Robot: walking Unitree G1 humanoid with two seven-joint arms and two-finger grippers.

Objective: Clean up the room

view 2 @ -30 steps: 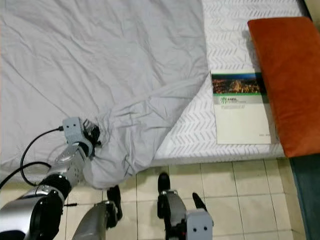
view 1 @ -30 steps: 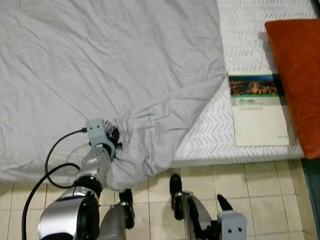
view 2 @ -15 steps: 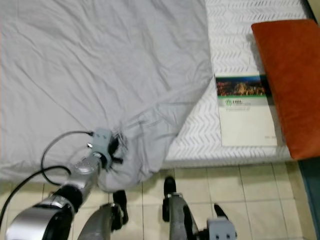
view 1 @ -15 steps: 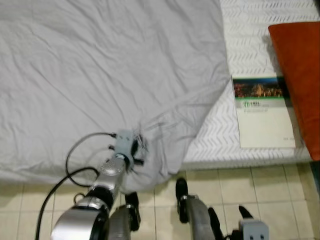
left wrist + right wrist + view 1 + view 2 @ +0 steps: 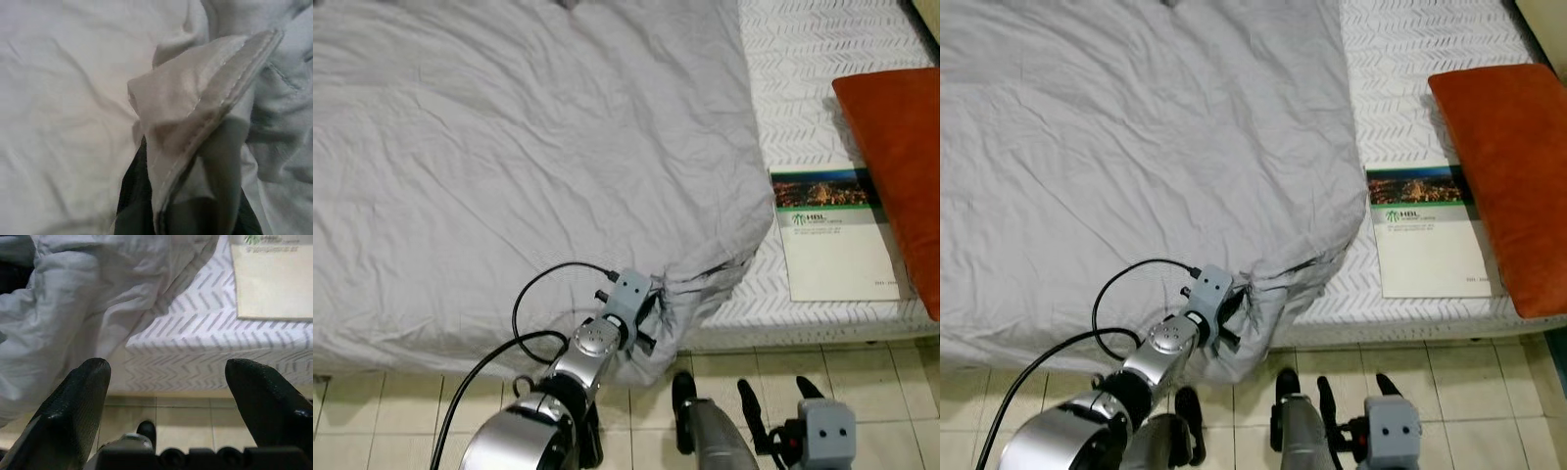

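A grey sheet (image 5: 509, 166) covers most of the bed. My left gripper (image 5: 651, 311) is shut on the sheet's bunched corner (image 5: 195, 127) at the bed's near edge, where the cloth hangs over the side. In the left wrist view the hemmed fold lies pinched between the dark fingers (image 5: 132, 196). My right gripper (image 5: 166, 377) is open, above bed height over the tiled floor in front of the bed, with nothing between its fingers (image 5: 73, 406).
The white chevron mattress (image 5: 803, 49) is bare on the right. On it lie a booklet (image 5: 827, 235) with a city photo and an orange pillow (image 5: 901, 147). Beige floor tiles (image 5: 401, 411) run along the bed's near side.
My left gripper has drawn the sheet corner to the right along the bed's edge. Less bare mattress shows beside the booklet. The camera has shifted too.
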